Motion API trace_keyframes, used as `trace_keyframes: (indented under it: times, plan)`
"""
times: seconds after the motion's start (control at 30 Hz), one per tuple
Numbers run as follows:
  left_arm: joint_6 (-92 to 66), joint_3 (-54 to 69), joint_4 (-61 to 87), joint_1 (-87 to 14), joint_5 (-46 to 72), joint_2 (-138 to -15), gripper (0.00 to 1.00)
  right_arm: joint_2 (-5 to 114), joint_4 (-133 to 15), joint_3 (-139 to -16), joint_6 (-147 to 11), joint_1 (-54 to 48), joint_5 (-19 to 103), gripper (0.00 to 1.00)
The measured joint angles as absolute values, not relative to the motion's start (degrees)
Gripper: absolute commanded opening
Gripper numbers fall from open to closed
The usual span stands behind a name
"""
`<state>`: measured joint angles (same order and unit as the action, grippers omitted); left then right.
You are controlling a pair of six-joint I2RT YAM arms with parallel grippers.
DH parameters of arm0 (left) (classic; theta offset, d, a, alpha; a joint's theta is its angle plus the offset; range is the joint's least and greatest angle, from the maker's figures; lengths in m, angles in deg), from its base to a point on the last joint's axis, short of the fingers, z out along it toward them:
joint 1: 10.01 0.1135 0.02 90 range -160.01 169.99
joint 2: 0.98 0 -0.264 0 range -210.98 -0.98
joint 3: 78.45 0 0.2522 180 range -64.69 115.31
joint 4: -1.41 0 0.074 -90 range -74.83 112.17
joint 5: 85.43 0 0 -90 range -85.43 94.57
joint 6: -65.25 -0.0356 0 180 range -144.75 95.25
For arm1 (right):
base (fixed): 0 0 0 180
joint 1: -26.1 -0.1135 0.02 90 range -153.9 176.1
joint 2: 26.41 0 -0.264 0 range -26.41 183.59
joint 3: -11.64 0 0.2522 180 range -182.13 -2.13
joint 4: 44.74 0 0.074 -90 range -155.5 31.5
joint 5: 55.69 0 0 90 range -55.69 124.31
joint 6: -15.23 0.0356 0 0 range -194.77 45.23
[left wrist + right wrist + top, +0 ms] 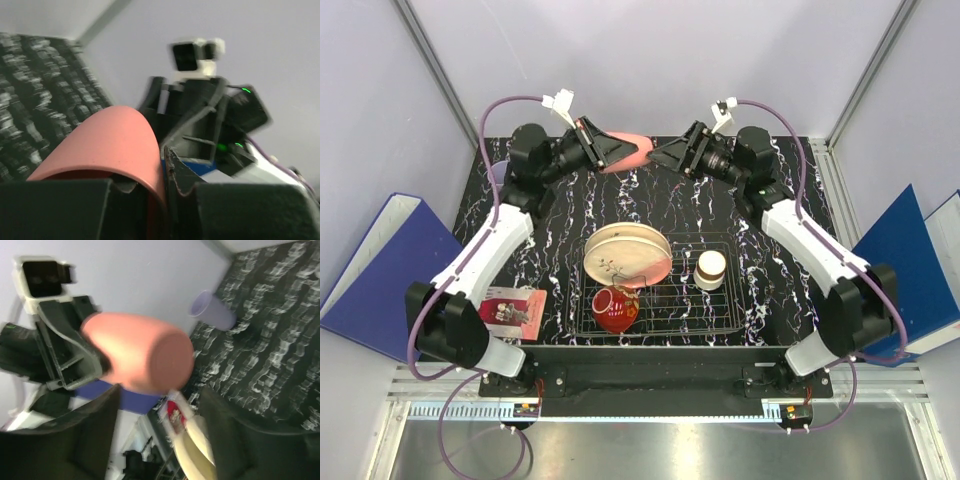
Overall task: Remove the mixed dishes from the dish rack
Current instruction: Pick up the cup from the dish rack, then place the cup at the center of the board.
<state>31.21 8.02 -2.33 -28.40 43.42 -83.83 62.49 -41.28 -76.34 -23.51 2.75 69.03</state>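
My left gripper [600,147] holds the pink tumbler [627,152] in the air over the back of the table, lying sideways. In the left wrist view the gripper [167,172] is shut on the tumbler's [110,145] rim wall. My right gripper [665,155] faces it, open; in its own view the tumbler's [142,357] base hangs just beyond the spread jaws of that gripper [160,435], untouched. The dish rack [720,315] holds two cream plates [625,255], a red bowl-cup [615,308] and a brown-cream cup [710,270]. A lilac tumbler [212,310] stands at the back left.
A red printed card [515,308] lies left of the rack. Blue binders [380,275] [920,265] stand at both sides of the table. White walls close in at the back, near both raised wrists.
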Motion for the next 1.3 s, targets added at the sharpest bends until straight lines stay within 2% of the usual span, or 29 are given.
trace_keyframes:
  times: [0.13, 0.27, 0.4, 0.5, 0.77, 1.3]
  plan:
    - [21.6, 19.1, 20.1, -27.2, 31.2, -83.7, 0.0, 57.3, -56.4, -77.0, -32.0, 2.1, 56.8, 0.91]
    - [14.6, 37.1, 41.1, -23.4, 12.8, -85.2, 0.0, 50.9, -69.3, -77.2, -37.5, 1.5, 43.1, 0.9]
    - [10.8, 50.2, 53.4, -19.2, -2.4, -89.4, 0.0, 44.9, -78.8, -77.2, -40.6, 0.7, 31.7, 0.91]
    - [9.1, 55.9, 60.2, -15.7, -8.6, -95.1, 0.0, 42.2, -83.8, -77.2, -41.9, 0.5, 26.8, 0.92]
    - [7.1, 56.7, 71.9, -10.1, -13.6, -112.2, 0.0, 37.1, -90.3, -71.2, -45.0, 0.1, 19.1, 0.92]
    - [6.7, 66.0, 73.7, -5.6, -13.8, -123.0, 0.0, 37.1, -89.9, -62.3, -45.5, 0.1, 19.4, 0.92]
